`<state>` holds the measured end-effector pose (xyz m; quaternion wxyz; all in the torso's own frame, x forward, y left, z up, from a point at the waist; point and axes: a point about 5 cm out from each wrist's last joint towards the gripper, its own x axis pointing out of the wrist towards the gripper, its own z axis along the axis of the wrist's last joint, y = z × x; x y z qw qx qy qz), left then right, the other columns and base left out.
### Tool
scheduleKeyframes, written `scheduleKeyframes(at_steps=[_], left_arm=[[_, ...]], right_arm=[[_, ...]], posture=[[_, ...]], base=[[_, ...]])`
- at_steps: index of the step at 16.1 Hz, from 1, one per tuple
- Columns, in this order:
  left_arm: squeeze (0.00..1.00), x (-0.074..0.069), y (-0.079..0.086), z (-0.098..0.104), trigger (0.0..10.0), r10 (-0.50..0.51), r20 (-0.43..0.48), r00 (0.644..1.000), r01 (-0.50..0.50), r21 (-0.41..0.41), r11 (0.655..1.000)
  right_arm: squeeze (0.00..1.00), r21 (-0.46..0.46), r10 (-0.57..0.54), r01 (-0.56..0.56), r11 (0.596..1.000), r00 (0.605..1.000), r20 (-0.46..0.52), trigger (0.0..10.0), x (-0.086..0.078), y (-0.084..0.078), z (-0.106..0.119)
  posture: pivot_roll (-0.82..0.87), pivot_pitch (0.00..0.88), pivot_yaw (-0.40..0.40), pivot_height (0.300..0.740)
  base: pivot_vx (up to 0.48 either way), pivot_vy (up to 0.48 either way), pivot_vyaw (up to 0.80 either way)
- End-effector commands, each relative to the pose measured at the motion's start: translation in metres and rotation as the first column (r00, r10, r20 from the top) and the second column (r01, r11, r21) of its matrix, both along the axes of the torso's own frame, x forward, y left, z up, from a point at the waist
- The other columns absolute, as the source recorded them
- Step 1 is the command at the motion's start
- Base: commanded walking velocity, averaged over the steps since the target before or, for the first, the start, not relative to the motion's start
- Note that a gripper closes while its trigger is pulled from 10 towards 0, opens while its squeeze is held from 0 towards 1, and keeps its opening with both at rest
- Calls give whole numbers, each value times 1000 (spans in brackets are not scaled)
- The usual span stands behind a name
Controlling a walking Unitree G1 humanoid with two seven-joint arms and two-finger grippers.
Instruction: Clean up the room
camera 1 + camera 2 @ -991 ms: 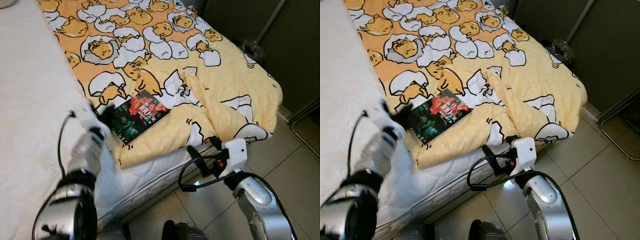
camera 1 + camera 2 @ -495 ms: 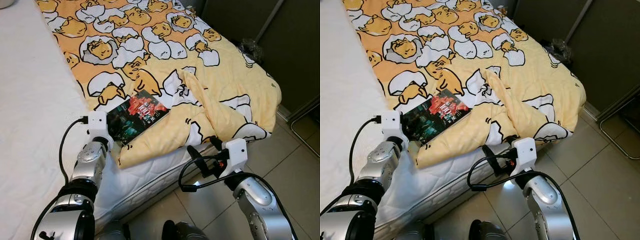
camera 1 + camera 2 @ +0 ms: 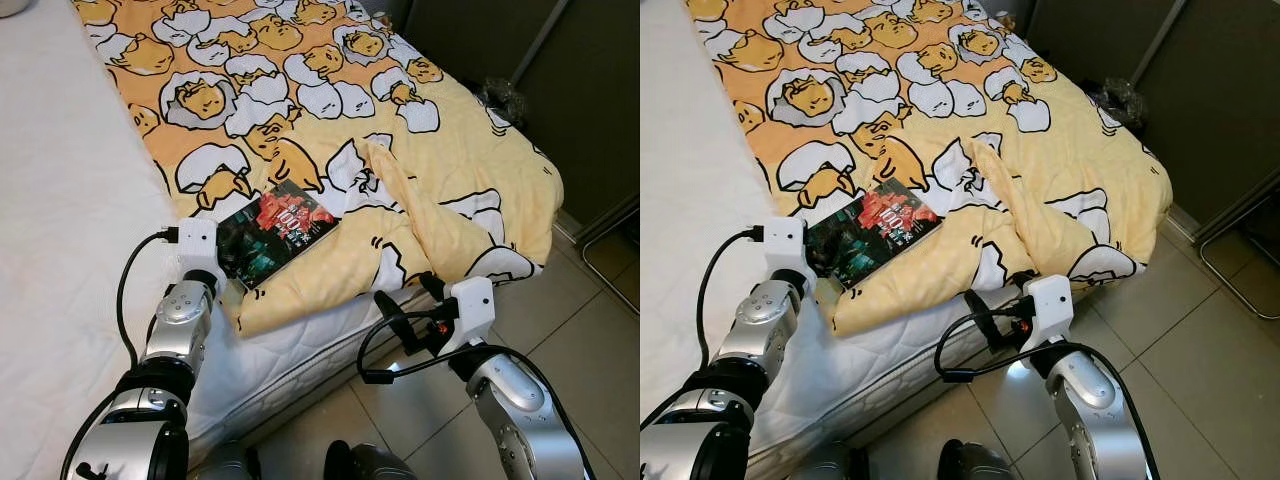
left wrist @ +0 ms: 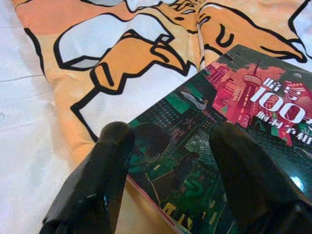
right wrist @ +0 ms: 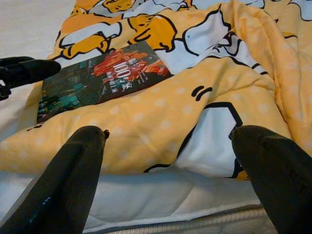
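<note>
Glossy book (image 3: 275,233), dark green/red cover w/ white "100", flat on yellow blanket (image 3: 440,150), long axis near-left to far-right. Left gripper (image 4: 168,146) fingers released, straddling near-left corner; right gripper (image 5: 170,161) fingers also released.

My left pincer (image 4: 168,161) is reached forward, fingers spread wide — my right pincer (image 5: 170,146) hangs higher, fingers likewise parted.

Evenly and brightly lit from above, with the white sheet (image 3: 60,230) near washed out and only soft shadows under the folds of the yellow blanket (image 3: 430,170). Sharp and free of motion blur in both head views, dim toward the dark wall (image 3: 590,90) at the far right. Glossy glare on the book cover (image 4: 229,141) in the left wrist view, and out of focus on the near black fingers (image 5: 73,180) in both wrist views.
</note>
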<state>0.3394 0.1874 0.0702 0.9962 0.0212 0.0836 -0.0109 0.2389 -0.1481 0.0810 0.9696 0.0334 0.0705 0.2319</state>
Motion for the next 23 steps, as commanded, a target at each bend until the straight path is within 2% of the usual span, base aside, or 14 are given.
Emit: scheduleKeyframes(at_steps=[1, 3, 7, 9, 10, 11, 14, 16, 18, 21, 22, 23], left_arm=[[1000, -4, -2, -9, 10000, 7, -39, 999, -8, -10, 1000], [1000, -6, 0, -15, 10000, 43, -77, 996, -47, -56, 997], [1000, -8, -3, -22, 10000, 53, -122, 991, -68, -127, 990], [1000, -9, -3, -26, 10000, 63, -156, 986, -93, -194, 977], [1000, -11, -5, -32, 10000, 51, -198, 979, -104, -270, 957], [0, -12, -8, -35, 10000, 47, -227, 973, -116, -302, 946], [0, -14, -13, -42, 10000, 52, -276, 960, -161, -389, 907], [0, -13, -12, -40, 10000, 60, -266, 962, -173, -424, 889], [0, -8, -13, -33, 10000, 61, -225, 972, -153, -418, 895], [0, -2, -20, -22, 10000, 45, -163, 986, -116, -459, 881], [0, 0, -21, -19, 10000, 39, -139, 990, -98, -452, 887], [0, 3, -23, -12, 10000, 34, -88, 995, -68, -412, 908]], right_arm=[[0, -9, -3, 3, 1000, 1000, 0, 10000, -2, -3, -1], [0, -13, -1, 1, 1000, 1000, 3, 10000, 0, -4, -1], [0, -16, 3, -3, 1000, 1000, 3, 10000, 0, -5, -1], [0, -18, 5, -5, 1000, 1000, 2, 10000, 0, -5, -2], [0, -19, 5, -5, 1000, 1000, 0, 10000, 0, -5, -2], [0, -21, 5, -5, 1000, 1000, -2, 10000, -1, -5, -2], [0, -22, 4, -4, 1000, 1000, -4, 10000, -2, -5, -2], [0, -23, 2, -2, 1000, 1000, -5, 10000, -3, -6, -2], [0, -26, -4, 3, 1000, 1000, -7, 10000, -3, -7, -3], [0, -25, -6, 6, 1000, 1000, -9, 10000, -4, -8, -3], [0, -25, -7, 7, 1000, 1000, -9, 10000, -4, -8, -3], [0, -26, -8, 8, 1000, 1000, -10, 10000, -4, -8, -3]], posture=[[-129, 115, -96, 740], [-128, 102, -97, 740], [-127, 88, -98, 740], [-130, 85, -99, 740], [-131, 85, -99, 740], [-131, 85, -99, 740], [-142, 94, -99, 740], [-148, 96, -97, 740], [-148, 97, -97, 740], [-152, 102, -96, 740], [-152, 102, -96, 740], [-153, 105, -95, 740]], base=[[0, 0, 0], [0, 0, 0], [0, 0, 0], [0, 0, 0], [0, 0, 0], [0, 0, 0], [0, 0, 0], [0, 0, 0], [0, 0, 0], [0, 0, 0], [0, 0, 0], [0, 0, 0]])
